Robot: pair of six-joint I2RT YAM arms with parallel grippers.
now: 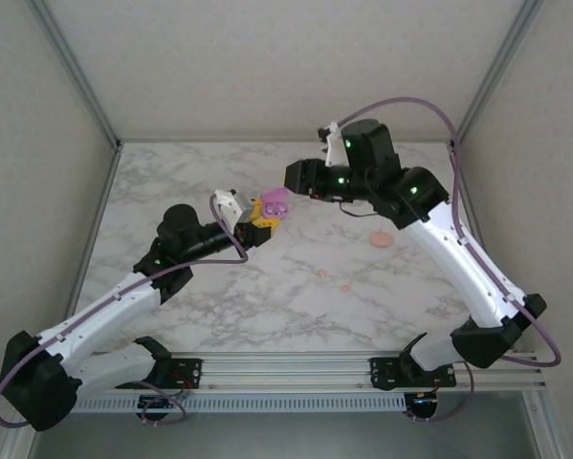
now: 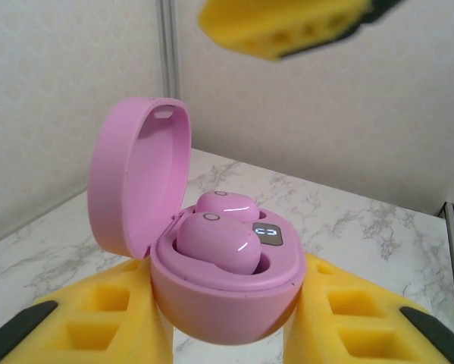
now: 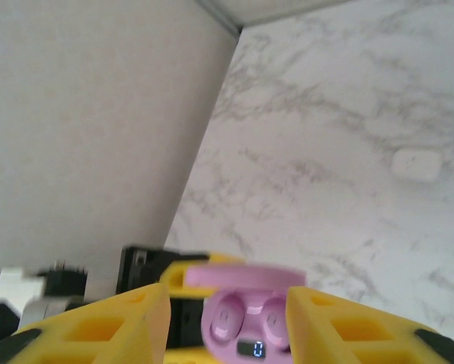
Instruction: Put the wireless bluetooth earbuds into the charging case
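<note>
The left end effector (image 2: 227, 267) is clenching the open pink case (image 2: 211, 299) by its base, above the counter (image 1: 200, 287) near the middle; its fingers are running off the frame's bottom edge. Two pink earbuds (image 2: 217, 243) are sitting in the case, the rear one partly hidden by the front one. The right end effector (image 3: 228, 296) is hovering just beside the case, released, its fingers blurred. Toward the counter's right edge a peach blob (image 1: 382, 240) and two specks (image 1: 322, 273) are lying, too small to identify.
</note>
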